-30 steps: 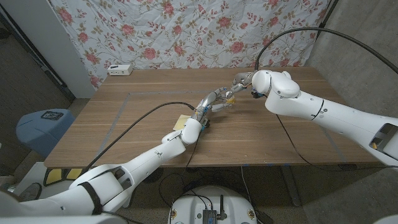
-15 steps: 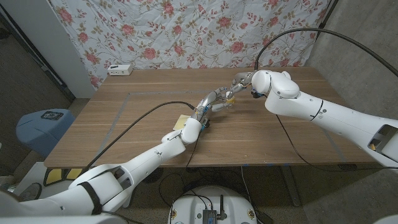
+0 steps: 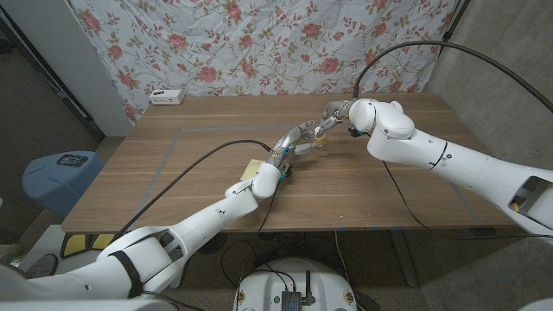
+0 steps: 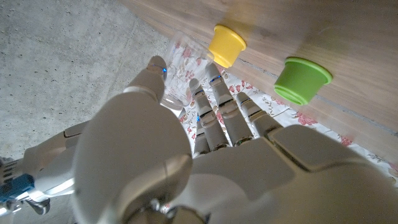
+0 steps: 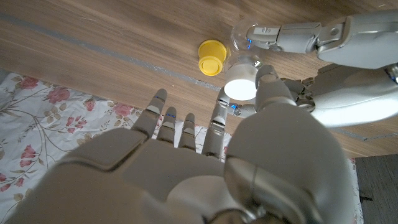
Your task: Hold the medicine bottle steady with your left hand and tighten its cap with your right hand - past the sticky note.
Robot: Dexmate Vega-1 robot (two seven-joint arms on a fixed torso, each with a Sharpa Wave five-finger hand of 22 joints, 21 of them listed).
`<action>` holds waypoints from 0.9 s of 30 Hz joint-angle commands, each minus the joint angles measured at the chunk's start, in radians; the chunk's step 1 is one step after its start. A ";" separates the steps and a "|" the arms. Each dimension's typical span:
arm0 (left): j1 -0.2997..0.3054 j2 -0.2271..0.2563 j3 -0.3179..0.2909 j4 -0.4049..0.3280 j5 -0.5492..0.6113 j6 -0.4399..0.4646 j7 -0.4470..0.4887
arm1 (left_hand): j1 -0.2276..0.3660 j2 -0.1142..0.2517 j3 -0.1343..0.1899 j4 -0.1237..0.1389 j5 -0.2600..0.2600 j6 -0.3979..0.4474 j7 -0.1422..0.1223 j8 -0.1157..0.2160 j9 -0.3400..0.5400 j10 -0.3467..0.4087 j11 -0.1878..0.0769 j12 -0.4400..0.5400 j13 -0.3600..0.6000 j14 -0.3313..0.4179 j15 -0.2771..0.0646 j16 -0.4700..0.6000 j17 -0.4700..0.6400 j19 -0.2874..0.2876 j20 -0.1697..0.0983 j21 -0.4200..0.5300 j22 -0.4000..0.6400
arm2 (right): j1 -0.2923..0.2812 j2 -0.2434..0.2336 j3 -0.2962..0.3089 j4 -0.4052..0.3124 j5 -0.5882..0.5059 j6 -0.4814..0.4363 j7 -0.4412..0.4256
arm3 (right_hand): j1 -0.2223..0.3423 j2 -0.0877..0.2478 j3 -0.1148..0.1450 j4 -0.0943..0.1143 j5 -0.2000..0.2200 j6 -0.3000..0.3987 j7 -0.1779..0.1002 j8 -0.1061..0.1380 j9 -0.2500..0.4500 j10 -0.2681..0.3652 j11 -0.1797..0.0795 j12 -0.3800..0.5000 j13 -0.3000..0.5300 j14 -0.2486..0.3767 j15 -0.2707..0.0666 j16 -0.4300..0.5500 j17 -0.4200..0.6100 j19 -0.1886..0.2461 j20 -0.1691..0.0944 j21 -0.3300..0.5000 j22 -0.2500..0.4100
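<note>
A clear medicine bottle (image 5: 244,36) with a white cap (image 5: 242,88) is held up over mid-table, past a yellow sticky note (image 3: 253,168). My left hand (image 3: 296,140) grips the bottle's body, its fingers (image 5: 291,31) wrapped around the clear plastic (image 4: 175,94). From the far side my right hand (image 3: 338,113) reaches in. In the right wrist view its thumb (image 5: 268,79) and a finger are spread open close to the cap. In the head view the bottle is mostly hidden between the two hands.
Close beyond the bottle stand a small yellow cup (image 4: 226,45) and a green cup (image 4: 303,79). A white power strip (image 3: 167,97) sits at the table's back left. A black cable (image 3: 194,166) crosses the table (image 3: 415,194) beside my left arm.
My right hand has closed slightly. The left hand and the bottle stay where they were.
</note>
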 commanded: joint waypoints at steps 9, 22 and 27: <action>0.000 -0.001 0.001 0.004 -0.005 -0.002 -0.001 | -0.004 0.009 0.006 0.000 0.006 0.005 -0.003 -0.002 0.002 0.039 -0.033 0.004 0.002 0.004 -0.085 0.004 0.001 -0.004 -0.131 0.000 0.002 | -0.021 0.017 0.009 0.013 -0.030 -0.006 -0.021 | 0.026 0.006 0.015 0.005 -0.001 0.063 -0.004 0.026 0.002 0.033 -0.008 0.011 -0.001 0.019 -0.012 0.009 0.003 0.024 -0.003 0.006 0.002; -0.002 -0.005 0.001 0.014 -0.008 -0.007 0.000 | -0.005 0.009 0.007 0.000 0.006 0.004 -0.003 -0.002 0.002 0.039 -0.033 0.004 0.002 0.003 -0.084 0.003 0.001 -0.004 -0.131 0.000 0.002 | -0.034 0.026 0.016 0.024 -0.039 -0.001 -0.047 | 0.038 0.009 0.018 0.009 -0.004 0.134 -0.008 0.050 0.000 0.069 -0.015 0.016 -0.001 0.042 -0.029 0.013 0.003 0.043 -0.013 0.009 0.002; -0.003 -0.006 0.001 0.016 -0.010 -0.006 0.000 | -0.006 0.009 0.007 0.000 0.006 0.003 -0.003 -0.003 0.002 0.040 -0.033 0.004 0.002 0.003 -0.084 0.003 0.001 -0.004 -0.130 0.000 0.002 | -0.038 0.032 0.020 0.032 -0.037 0.003 -0.056 | 0.036 0.010 0.016 0.012 -0.006 0.154 -0.009 0.056 0.000 0.080 -0.012 0.016 -0.001 0.051 -0.036 0.015 0.003 0.056 -0.024 0.012 0.002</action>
